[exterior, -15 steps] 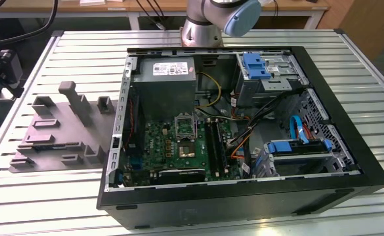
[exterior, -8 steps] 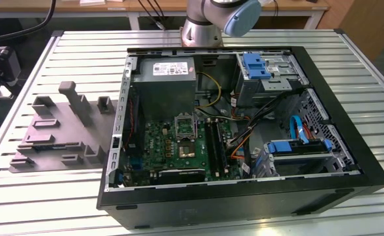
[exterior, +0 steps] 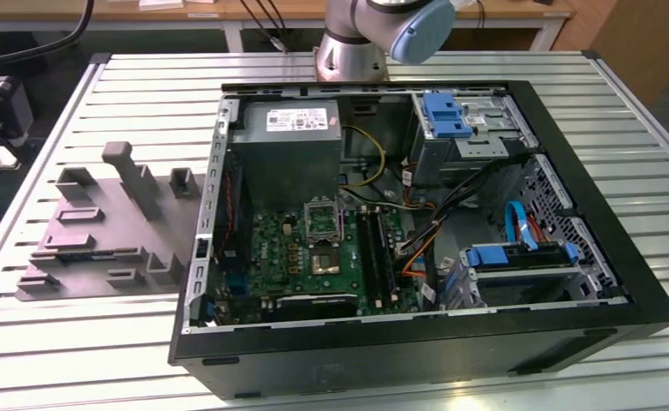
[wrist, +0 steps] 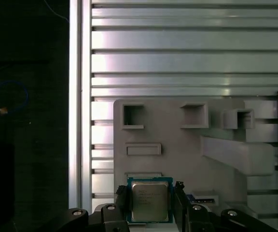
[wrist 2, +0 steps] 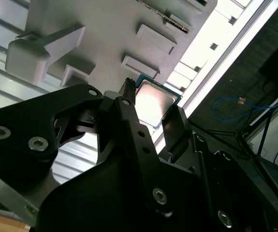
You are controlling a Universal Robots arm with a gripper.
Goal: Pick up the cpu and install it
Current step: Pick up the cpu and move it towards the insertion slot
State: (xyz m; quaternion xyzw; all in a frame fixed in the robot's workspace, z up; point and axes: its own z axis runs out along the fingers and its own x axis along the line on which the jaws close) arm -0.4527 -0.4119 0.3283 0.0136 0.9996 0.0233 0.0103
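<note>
Between the fingers of the pincer [wrist: 150, 189], in the first wrist view, sits the cpu [wrist: 149, 202] — metal top towards the camera, a finger against each of two opposite edges, so I judge the pincer clamped on it. The chip is square, with no long axis to favour. Beyond it lie the grey fixture tray [wrist: 177, 145] and the slatted counter [wrist: 177, 48].

In the second wrist view the cpu [wrist 2: 154, 102] is seen aslant between the fingers [wrist 2: 129, 111], its thin rim showing, with the tray [wrist 2: 110, 29] beyond.

The exterior view adds the wider layout — the fixture tray [exterior: 94, 240] to the exterior view's left of the open computer case [exterior: 642, 291], with the board [exterior: 300, 257] inside it.
</note>
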